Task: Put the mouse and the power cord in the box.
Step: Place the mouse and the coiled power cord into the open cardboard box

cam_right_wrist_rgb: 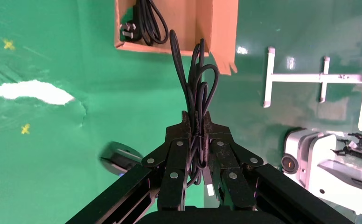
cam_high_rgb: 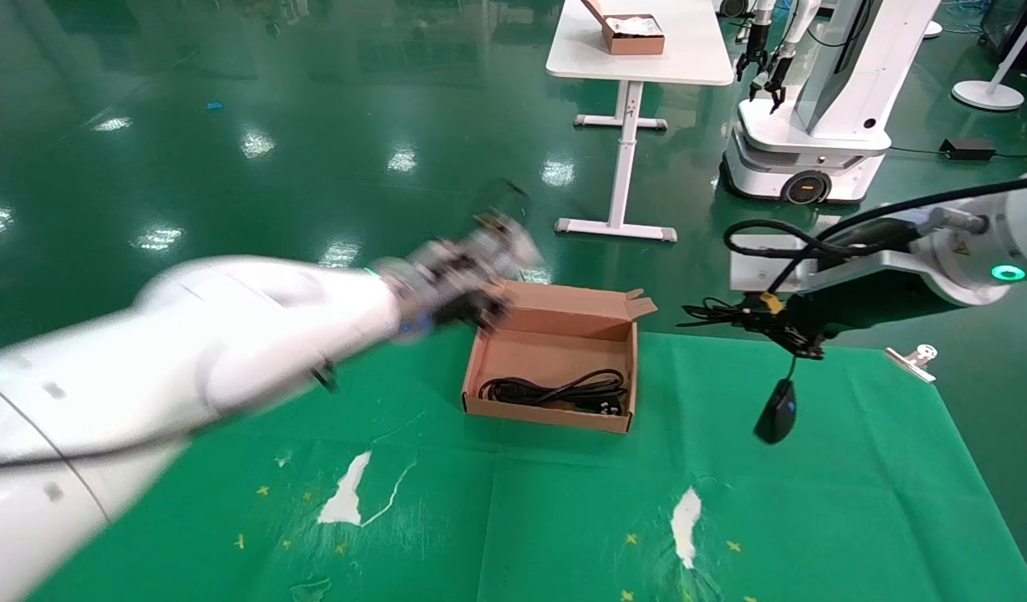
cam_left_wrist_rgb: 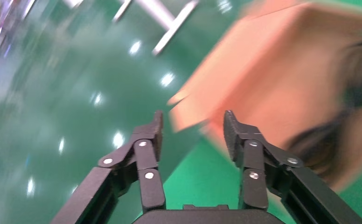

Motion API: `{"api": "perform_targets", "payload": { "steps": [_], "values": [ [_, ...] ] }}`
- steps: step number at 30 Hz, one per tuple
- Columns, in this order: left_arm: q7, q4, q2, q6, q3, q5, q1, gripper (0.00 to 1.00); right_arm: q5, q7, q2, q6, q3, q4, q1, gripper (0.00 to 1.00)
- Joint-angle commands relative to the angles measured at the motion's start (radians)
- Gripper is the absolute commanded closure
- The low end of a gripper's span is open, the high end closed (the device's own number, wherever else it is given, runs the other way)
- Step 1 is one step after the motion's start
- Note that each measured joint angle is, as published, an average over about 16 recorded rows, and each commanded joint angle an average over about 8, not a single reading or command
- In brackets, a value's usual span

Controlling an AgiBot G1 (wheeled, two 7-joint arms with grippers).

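The box (cam_high_rgb: 555,311) stands open at the middle of the green cloth's back edge, its lid hinged back. Inside it lies the coiled power cord (cam_high_rgb: 557,390), whose plug (cam_right_wrist_rgb: 128,31) is by the near wall. Over the cloth to the right of the box, my right gripper (cam_high_rgb: 766,321) is shut on the mouse's bundled cable (cam_right_wrist_rgb: 195,84). The mouse (cam_high_rgb: 777,411) dangles below it, clear of the table. My left gripper (cam_high_rgb: 487,255) is blurred with motion at the box's back left corner. It is open and empty in the left wrist view (cam_left_wrist_rgb: 193,125), with the box (cam_left_wrist_rgb: 281,79) just ahead.
White tears (cam_high_rgb: 346,493) (cam_high_rgb: 686,520) mark the green cloth near the front. A metal clip (cam_high_rgb: 913,360) sits at the table's right edge. Beyond are a white table (cam_high_rgb: 639,63) carrying another cardboard box (cam_high_rgb: 633,35) and a second robot (cam_high_rgb: 814,117).
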Motion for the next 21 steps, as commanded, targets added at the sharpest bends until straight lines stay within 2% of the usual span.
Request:
{"api": "perform_targets", "payload": {
  "steps": [1, 9, 16, 21],
  "values": [
    [-0.032, 0.062, -0.006, -0.004, -0.012, -0.02, -0.027, 0.0, 0.004, -0.012, -0.011, 0.002, -0.001, -0.012, 0.003, 1.0],
    [0.024, 0.027, -0.196, 0.123, -0.068, -0.177, -0.081, 0.0, 0.044, -0.128, -0.146, 0.041, -0.01, -0.123, 0.013, 1.0],
    [0.047, 0.013, -0.217, 0.138, -0.075, -0.201, -0.083, 0.0, 0.063, -0.325, -0.331, 0.142, -0.027, -0.347, 0.03, 1.0],
    [0.053, 0.017, -0.216, 0.138, -0.077, -0.204, -0.083, 0.0, 0.083, -0.455, -0.402, 0.291, -0.053, -0.461, 0.019, 1.0]
  ]
}}
